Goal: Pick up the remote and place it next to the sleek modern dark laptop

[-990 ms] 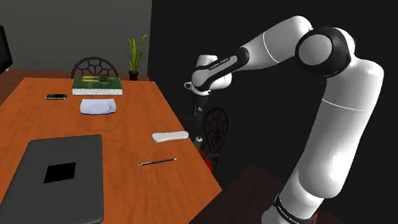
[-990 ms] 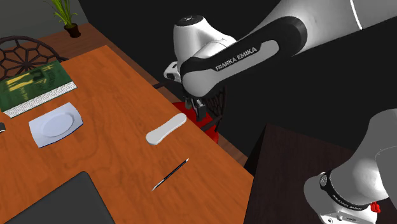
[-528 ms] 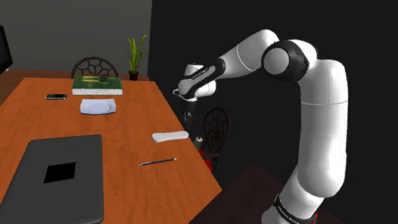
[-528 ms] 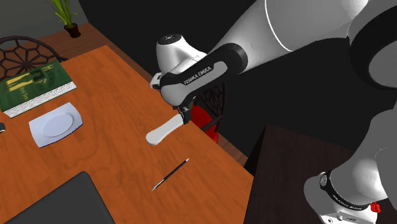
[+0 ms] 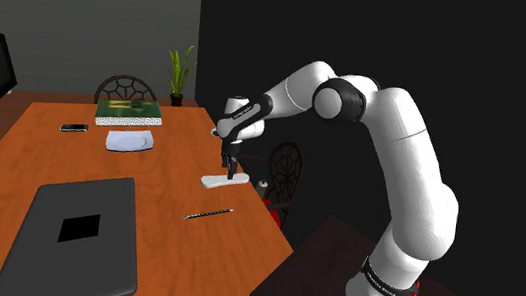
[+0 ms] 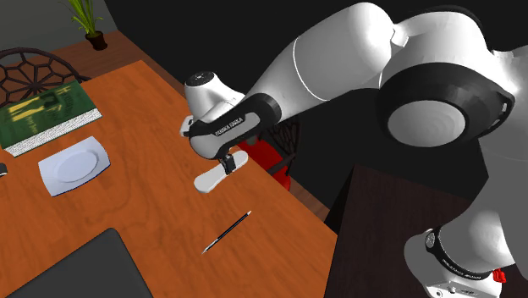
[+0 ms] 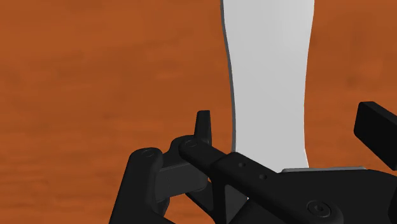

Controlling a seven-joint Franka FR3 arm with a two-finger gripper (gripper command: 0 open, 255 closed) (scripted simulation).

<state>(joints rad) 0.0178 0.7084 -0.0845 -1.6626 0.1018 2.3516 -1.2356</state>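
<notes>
- straddling the remote [image 7: 270,76] with the tool [image 7: 289,122]: in the wrist view the two black fingers [image 7: 202,124] stand apart, one on each side of the white body, with bare wood showing between each finger and the remote. the tool is open and grips nothing.
- the remote lies flat on the orange-brown desk [image 5: 59,156], near the edge on the shoulder view's right. it is pale, long and slightly waisted. a pencil [image 5: 209,214] lies near it, apart, on the camera's side.
- the tool points straight down onto the remote. i cannot tell whether the fingertips are at desk level.
- the laptop [image 5: 76,238] is closed and dark grey, at the shoulder view's lower left, well apart from the remote.
- a plate [image 5: 131,141] and a book [image 5: 129,110] sit at the far end, out of the likely path.
- step in hand, as i judge it: the grasp. the tool looks lined up across the narrow width and has not yet closed.
- the next move calls for closing squarely on both long sides, then a clean lift.
- after that, a carry over the pencil to bare desk beside the laptop, and a flat set-down off the lid.
</notes>
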